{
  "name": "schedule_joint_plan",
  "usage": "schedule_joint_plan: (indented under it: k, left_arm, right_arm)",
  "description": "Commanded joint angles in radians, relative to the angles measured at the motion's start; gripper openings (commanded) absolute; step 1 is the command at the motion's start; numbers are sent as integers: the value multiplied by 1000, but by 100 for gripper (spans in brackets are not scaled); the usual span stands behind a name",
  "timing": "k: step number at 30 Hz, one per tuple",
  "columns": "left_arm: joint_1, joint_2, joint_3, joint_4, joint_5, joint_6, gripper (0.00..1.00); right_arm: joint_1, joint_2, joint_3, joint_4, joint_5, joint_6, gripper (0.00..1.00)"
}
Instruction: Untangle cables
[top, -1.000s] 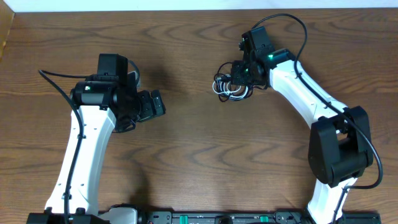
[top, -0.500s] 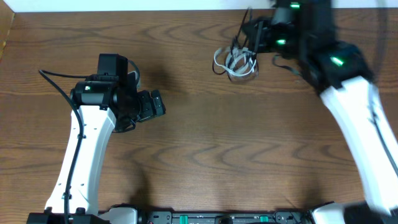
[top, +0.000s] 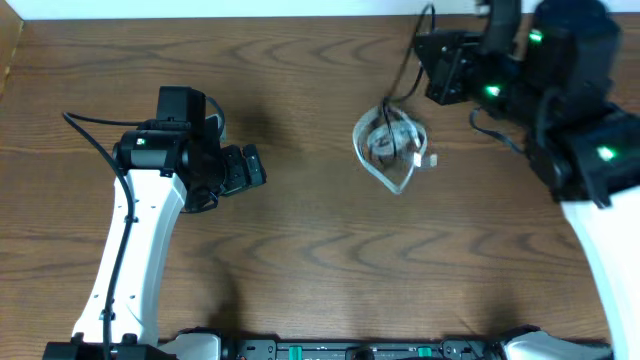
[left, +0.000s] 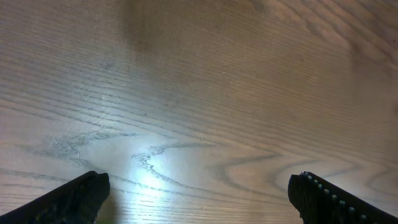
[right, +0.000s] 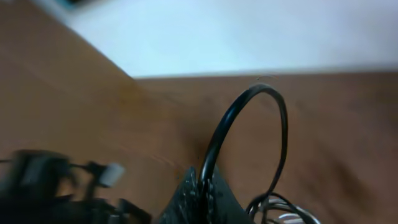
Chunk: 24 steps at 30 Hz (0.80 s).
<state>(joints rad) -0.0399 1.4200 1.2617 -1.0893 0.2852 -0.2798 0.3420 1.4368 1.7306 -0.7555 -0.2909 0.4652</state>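
The cables (top: 390, 147) form one loose black-and-white tangle with a small white plug end, hanging right of the table's centre. A black strand rises from the tangle to my right gripper (top: 428, 66), which is raised high and shut on it. In the right wrist view the jaws (right: 205, 190) pinch that black cable (right: 252, 102), which arcs over and runs down to the tangle (right: 283, 213) at the bottom edge. My left gripper (top: 254, 166) stands open at the left, well apart from the cables. Its fingers (left: 74, 198) show only bare wood between them.
The wooden table (top: 320, 250) ends at a pale wall along the far side (top: 250, 8). The arms' base rail (top: 330, 350) runs along the front edge. The left arm (right: 50, 180) appears blurred at the lower left of the right wrist view.
The right arm has risen toward the overhead camera with the black strand, lifting the tangle, which now hangs looser and slightly further right. The left arm has not moved.
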Motion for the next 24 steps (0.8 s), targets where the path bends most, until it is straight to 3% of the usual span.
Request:
schedule_joint_plan:
  k: [1,5,13,16,20,24]
  left_arm:
    - [4,5,4,-2,-10,17,98]
    - [4,5,4,-2,-10,17,98]
    - [4,5,4,-2,-10,17,98]
    - [4,5,4,-2,-10,17,98]
    - [4,5,4,-2,-10,17,98]
    - [4,5,4,-2,-10,17,98]
  right_arm:
    - [15,72,-19,-30,156,93,1]
    - [2,85,-16,34,84,173,1]
    - [-75,-8,-12,469,-223,335,1]
    - [-67,-31,-12,414,-224,278,2]
    - [-10,-8,-13,184,-68,113,1]
    - [38,40,-13,26,94,225,1]
